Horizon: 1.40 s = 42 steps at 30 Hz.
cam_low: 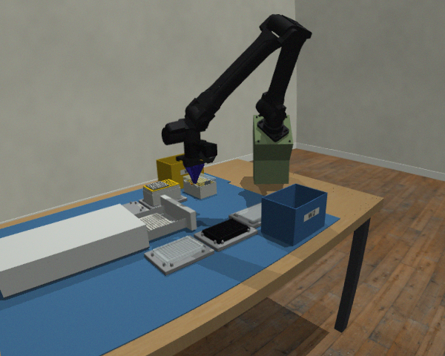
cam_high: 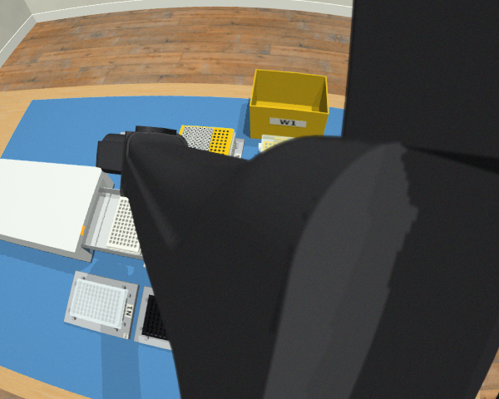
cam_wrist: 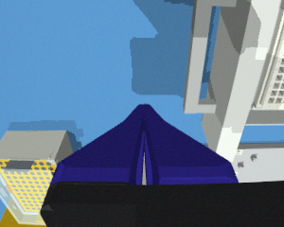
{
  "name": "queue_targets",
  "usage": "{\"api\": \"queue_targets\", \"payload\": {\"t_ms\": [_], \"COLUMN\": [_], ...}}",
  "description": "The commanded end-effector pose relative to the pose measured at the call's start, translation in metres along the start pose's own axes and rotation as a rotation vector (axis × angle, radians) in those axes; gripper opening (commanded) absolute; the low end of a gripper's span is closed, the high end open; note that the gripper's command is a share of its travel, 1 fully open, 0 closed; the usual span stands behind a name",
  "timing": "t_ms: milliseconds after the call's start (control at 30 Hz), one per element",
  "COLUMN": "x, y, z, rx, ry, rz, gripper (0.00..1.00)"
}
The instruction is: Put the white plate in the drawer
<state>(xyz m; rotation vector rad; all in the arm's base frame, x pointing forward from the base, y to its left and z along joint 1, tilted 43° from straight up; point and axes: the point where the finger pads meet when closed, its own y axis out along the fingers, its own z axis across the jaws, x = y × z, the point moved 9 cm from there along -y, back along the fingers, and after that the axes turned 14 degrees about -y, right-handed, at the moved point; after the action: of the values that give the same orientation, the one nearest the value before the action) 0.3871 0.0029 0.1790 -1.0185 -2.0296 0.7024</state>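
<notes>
The white plate (cam_high: 123,225) lies flat in your cooler's open drawer (cam_low: 176,219), amber lamp (cam_high: 81,229) lit. Your gripper (cam_low: 194,178) hangs clenched on nothing above the mat (cam_low: 100,299), at the drawer's 1 o'clock in the exterior view.

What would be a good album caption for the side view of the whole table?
The black arm holds its shut, empty claw above the bench, beyond the cooler's open drawer with a white plate inside.

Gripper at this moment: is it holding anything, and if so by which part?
Nothing is held. The gripper has its blue fingers closed together on empty air above the blue mat, beside the drawer's bar handle; the white plate lies in the open drawer.
</notes>
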Motion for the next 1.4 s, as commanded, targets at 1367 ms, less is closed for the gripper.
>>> {"api": "queue_targets", "payload": {"t_ms": [1367], "x": [0.002], "y": [0.009], "z": [0.0], "rx": [-0.001], "ry": [0.004], "rz": [-0.003], "gripper": [0.0]}}
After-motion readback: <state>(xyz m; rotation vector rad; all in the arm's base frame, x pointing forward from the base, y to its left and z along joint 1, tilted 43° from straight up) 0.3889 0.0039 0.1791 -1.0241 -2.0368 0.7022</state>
